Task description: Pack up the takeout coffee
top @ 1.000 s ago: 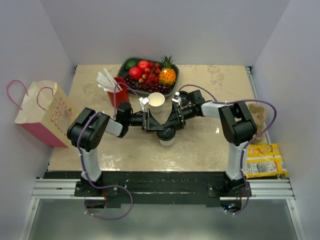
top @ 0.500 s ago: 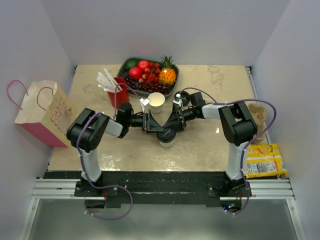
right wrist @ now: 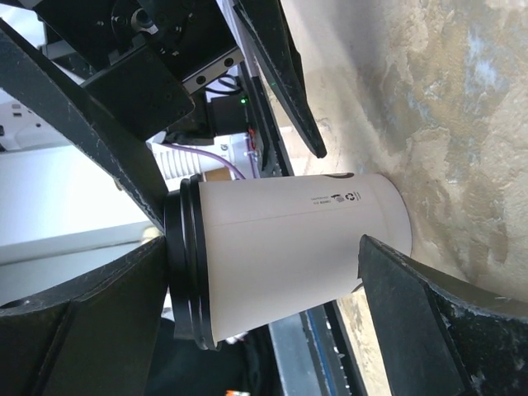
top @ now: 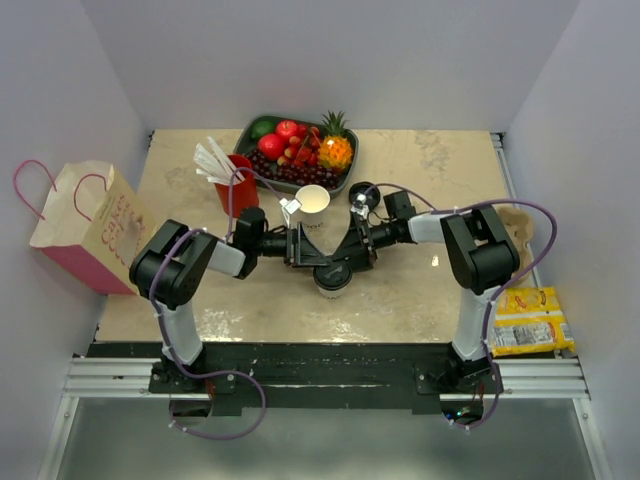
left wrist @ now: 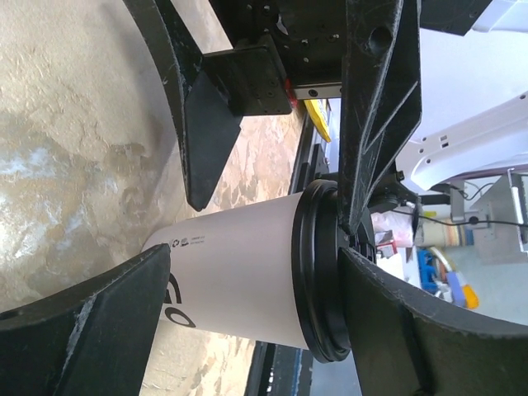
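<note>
The takeout coffee [top: 332,277], a white paper cup with a black lid, stands upright on the table at centre. My left gripper [top: 305,248] reaches in from the left and my right gripper [top: 353,246] from the right, facing each other just behind the cup. Both are rolled on their sides with the jaws spread wide. In the left wrist view the cup [left wrist: 247,280] sits between my open left gripper [left wrist: 256,285]; one finger stands by its base, the other by the lid. The right wrist view shows the same: the cup [right wrist: 289,256] and my open right gripper [right wrist: 264,260].
A pink paper bag [top: 85,225] stands on the table's left edge. A red cup with white straws [top: 236,185], a lidless white cup [top: 313,200] and a fruit tray [top: 246,133] sit behind the grippers. Yellow packets [top: 528,320] lie at the right.
Both grippers have shifted slightly lower around the cup, and the right forearm has swung a little to the right. The cup has stayed in place.
</note>
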You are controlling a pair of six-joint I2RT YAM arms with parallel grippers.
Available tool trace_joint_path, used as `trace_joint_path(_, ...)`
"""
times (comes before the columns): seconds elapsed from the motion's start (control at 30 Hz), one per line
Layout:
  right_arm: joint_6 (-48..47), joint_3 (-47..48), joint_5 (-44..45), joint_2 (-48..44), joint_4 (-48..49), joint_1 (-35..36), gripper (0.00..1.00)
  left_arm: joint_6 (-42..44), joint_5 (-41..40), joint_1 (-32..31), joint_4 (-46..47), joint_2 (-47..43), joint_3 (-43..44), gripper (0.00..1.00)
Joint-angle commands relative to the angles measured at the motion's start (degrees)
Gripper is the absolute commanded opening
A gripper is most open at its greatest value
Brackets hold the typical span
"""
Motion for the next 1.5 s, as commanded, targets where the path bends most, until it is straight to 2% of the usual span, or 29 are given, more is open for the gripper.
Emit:
trace_joint_path(0.0,-7.46,1.24,9.19,0.15,-3.79,-0.77,0.93,9.90,-6.03,-0.79,-5.62,0.85,-1.56,0.85)
trace_joint_path(0.13,-7.90,1.86,7.43,-4.69,-1.78,-0.77,0.96,9.02,-4.18,-0.97,-4.20,-3.89,-1.21,0.87)
trace_joint_path(0.5,-12.11,3.35,6.90,-10.94,-5.54,-1.39,0.98,25.97,-4.27,-0.62,-28.43,-10.32,9.41,0.94)
trace_joint_path(0.63,-22.64,5.98,10.58,-14.10,-18.16,-3.67,0.98,32.56,-6.72,0.26,-37.23,-13.64,11.79,0.95)
trace_joint_path(0.77,-37.30,6.96,15.06,-17.09,-27.07,-6.66,0.98,39.85,-9.89,1.49,-44.53,-16.64,13.20,0.95)
trace_joint_path(0.87,-43.39,6.96,18.22,-19.37,-31.30,-6.93,0.97,43.45,-10.33,1.49,-48.74,-19.01,13.82,0.95)
trace_joint_path(0.97,-43.58,6.17,19.56,-21.05,-31.30,-7.01,0.95,45.66,-10.68,1.49,-52.00,-20.60,14.08,0.95)
trace_joint_path(1.1,-42.79,3.72,20.69,-24.38,-29.20,-5.79,0.92,43.13,-11.48,1.58,-52.81,-21.22,14.35,0.95)
trace_joint_path(1.2,-40.87,0.65,22.19,-28.16,-25.96,-4.03,0.92,37.95,-11.74,1.40,-47.64,-20.61,13.29,0.95)
trace_joint_path(1.33,-33.41,-2.44,19.65,-28.78,-24.10,-1.66,0.92,32.86,-10.34,1.40,-43.15,-17.35,14.17,0.93)
trace_joint_path(1.47,-35.49,-4.29,21.13,-30.71,-25.67,0.10,0.91,31.17,-7.96,1.49,-41.29,-15.68,15.92,0.91)
